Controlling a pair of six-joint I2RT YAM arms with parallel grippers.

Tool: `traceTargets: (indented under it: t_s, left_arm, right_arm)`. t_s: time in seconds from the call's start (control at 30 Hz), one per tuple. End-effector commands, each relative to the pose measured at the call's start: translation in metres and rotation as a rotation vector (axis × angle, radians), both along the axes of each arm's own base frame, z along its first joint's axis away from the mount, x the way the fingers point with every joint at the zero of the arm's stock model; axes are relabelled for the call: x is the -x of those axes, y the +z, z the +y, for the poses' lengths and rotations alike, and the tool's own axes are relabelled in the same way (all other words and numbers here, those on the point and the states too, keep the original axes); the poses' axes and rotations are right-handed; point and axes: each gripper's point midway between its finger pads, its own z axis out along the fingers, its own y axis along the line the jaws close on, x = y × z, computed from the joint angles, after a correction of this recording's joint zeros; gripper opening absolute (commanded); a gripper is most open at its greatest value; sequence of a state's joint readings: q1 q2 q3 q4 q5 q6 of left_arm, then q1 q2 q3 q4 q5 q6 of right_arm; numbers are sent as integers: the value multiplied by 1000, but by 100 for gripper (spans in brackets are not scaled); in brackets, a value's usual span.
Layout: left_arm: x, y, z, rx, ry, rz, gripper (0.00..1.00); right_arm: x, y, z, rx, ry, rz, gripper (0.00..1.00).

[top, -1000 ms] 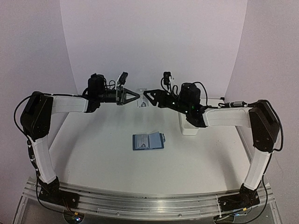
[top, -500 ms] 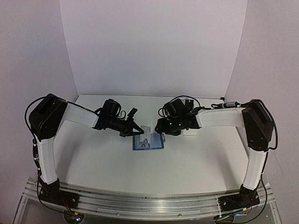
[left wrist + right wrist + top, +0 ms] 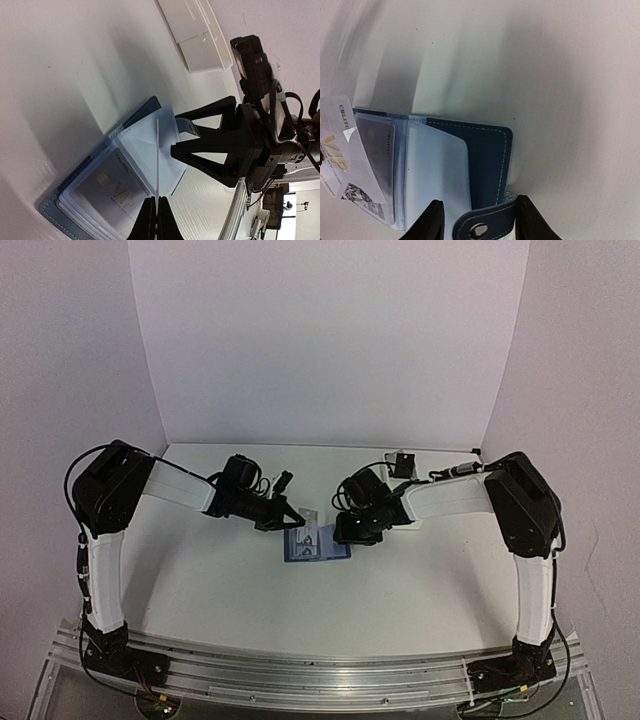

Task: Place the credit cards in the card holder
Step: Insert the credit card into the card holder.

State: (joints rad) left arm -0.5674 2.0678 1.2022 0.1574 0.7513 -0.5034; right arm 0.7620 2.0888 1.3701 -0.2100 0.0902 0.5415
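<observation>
The blue card holder (image 3: 316, 544) lies open on the table, its clear sleeves up. One credit card (image 3: 111, 191) sits in a sleeve. My left gripper (image 3: 290, 515) is shut on a white credit card (image 3: 308, 514), held on edge just above the holder's sleeves; it is edge-on in the left wrist view (image 3: 157, 160) and shows its VIP print in the right wrist view (image 3: 340, 150). My right gripper (image 3: 350, 531) is open at the holder's right edge. The clasp tab (image 3: 482, 226) lies between its fingers (image 3: 431, 221), next to the blue flap (image 3: 487, 160).
A long white tray (image 3: 196, 36) stands behind the right arm, mostly hidden in the top view. White walls close the back and both sides. The two grippers face each other closely over the holder.
Both arms came down and forward from the back of the table to the card holder. The left kept the card in its fingers. The right gripper moved in over the clasp tab.
</observation>
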Motion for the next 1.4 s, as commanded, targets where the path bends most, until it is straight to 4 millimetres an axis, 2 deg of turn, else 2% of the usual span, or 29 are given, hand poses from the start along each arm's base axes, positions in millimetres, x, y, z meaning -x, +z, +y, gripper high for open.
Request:
traceTargets:
  t_s: [0.0,0.07,0.2,0.37,0.53,0.7,0.8,1.0,1.23,1.37]
  left_arm:
    - [-12,20,-1,56,11,-70,0]
    - [-5,18,1,77,23,-34,0]
    - [1,-5,9,40,46,-2,0]
    - [0,-13,17,1,66,-16,0]
    - [1,-12,13,30,56,6,0]
    - [7,-12,15,39,65,83,0]
    - [11,-31,20,18,91,132,0]
    - [17,-48,22,9,97,173,0]
    - [23,-58,22,20,103,217,0]
    - [13,-49,19,37,101,155,0]
  right_arm:
    - [-2,2,6,-54,-12,0,41]
    - [4,-5,7,-87,-23,34,37]
    - [17,-17,8,-150,-72,107,32]
    - [29,-25,0,-168,-116,150,28]
    - [41,-33,-7,-191,-156,191,26]
    - [45,-36,-11,-222,-203,208,23]
    - [48,-42,-12,-245,-232,224,22]
    - [50,-43,-13,-252,-234,226,22]
    - [50,-44,-11,-265,-231,225,22]
    - [50,-44,-10,-267,-220,226,22]
